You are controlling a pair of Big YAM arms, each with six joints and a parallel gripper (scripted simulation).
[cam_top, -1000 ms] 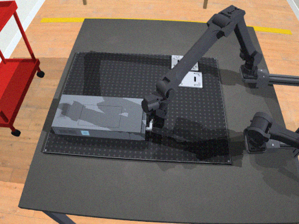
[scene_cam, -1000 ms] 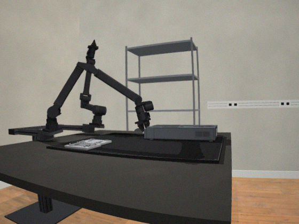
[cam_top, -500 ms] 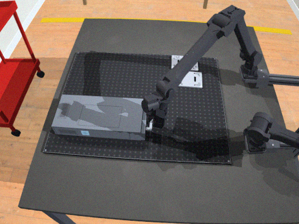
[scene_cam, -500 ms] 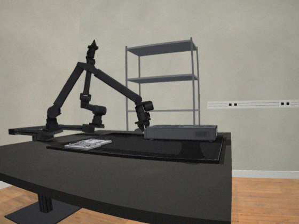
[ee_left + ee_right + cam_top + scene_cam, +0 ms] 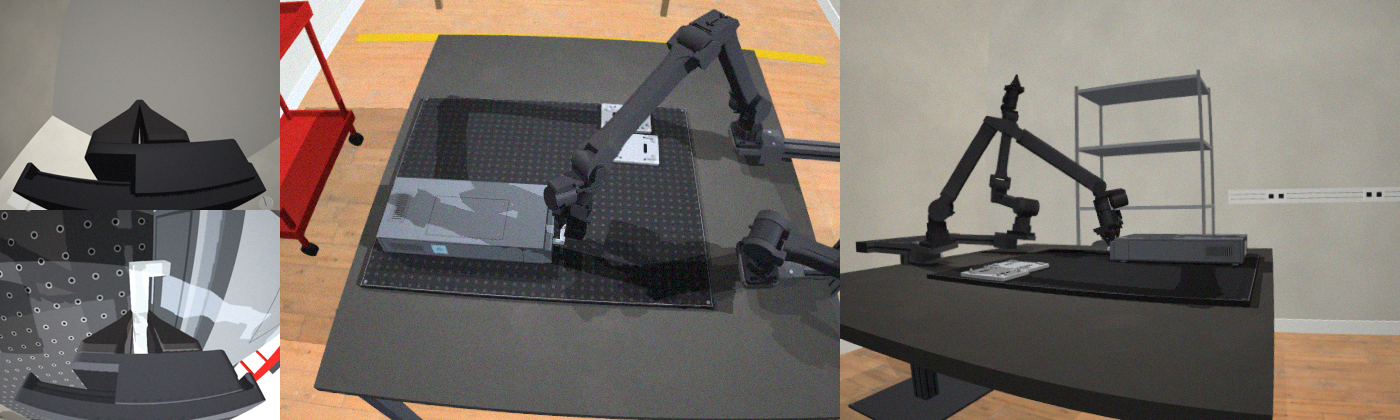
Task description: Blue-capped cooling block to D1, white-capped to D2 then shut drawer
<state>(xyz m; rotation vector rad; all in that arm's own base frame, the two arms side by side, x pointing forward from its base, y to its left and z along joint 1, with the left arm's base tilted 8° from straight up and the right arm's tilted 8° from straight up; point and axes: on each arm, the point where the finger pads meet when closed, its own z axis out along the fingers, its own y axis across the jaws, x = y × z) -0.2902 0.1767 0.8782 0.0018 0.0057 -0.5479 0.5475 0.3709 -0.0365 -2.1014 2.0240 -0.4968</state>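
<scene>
White handle (image 5: 560, 235) (image 5: 139, 291), stiff-looking bar, and my right claw (image 5: 569, 239) (image 5: 1110, 243) (image 5: 139, 314) grips its upright; left claw (image 5: 1016, 76) (image 5: 139, 99) closed on nothing.

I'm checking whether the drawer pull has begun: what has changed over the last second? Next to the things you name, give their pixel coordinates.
Nothing visibly moved. The right gripper (image 5: 562, 229) (image 5: 1110, 244) (image 5: 139, 314) is shut on the white handle (image 5: 558, 240) (image 5: 139, 291); whether it took hold in that second, the earlier views are too small to tell. The cooler (image 5: 467, 215) (image 5: 1180, 249) (image 5: 246, 284) and the raised left gripper (image 5: 1016, 77) (image 5: 139, 104) stayed put.
</scene>
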